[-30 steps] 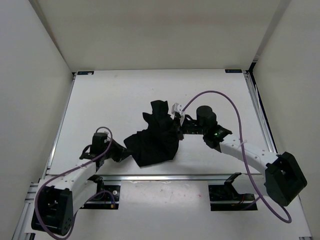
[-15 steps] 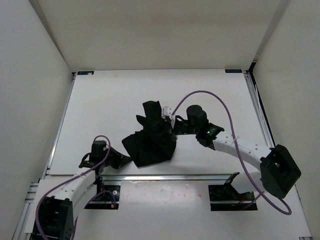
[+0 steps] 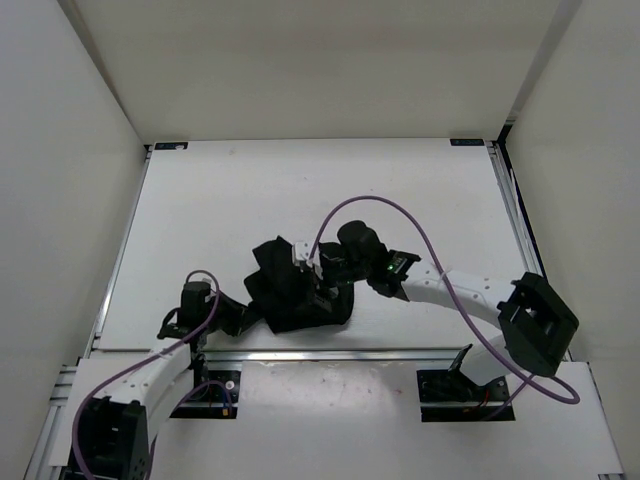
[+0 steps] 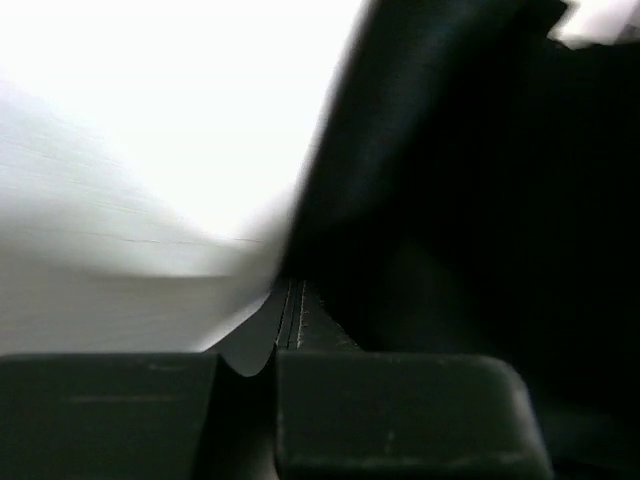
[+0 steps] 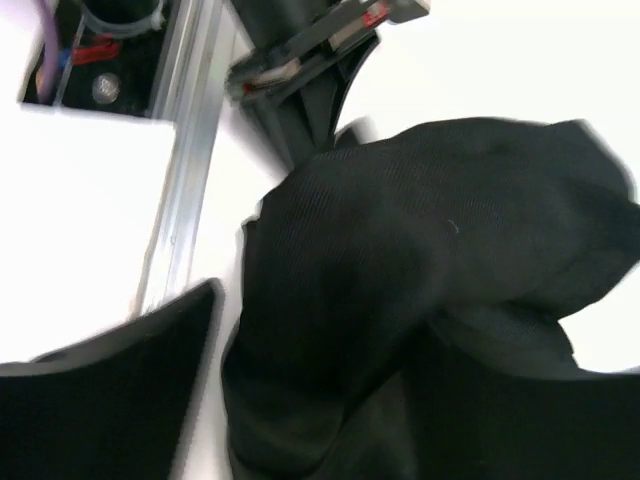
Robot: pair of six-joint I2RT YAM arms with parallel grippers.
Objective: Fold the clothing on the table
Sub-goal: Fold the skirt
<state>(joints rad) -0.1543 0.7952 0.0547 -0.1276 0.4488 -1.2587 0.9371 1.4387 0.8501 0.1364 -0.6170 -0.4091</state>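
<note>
Cloth (image 3: 290, 300) is light and limp, bunches, won't hold a crease; pinch edges or corners. Left gripper (image 3: 246, 313) is clamped on its left edge. Right gripper (image 3: 315, 276) has jaws apart over the heap.

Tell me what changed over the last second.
The right hand swung the raised flap of the clothing leftward and toward the arms' bases, laying it over the rest. It then spread its jaws, apparently letting go. The clothing is now a lower, tighter bundle. The left hand stayed shut on the clothing's near-left edge, nearly in place.
</note>
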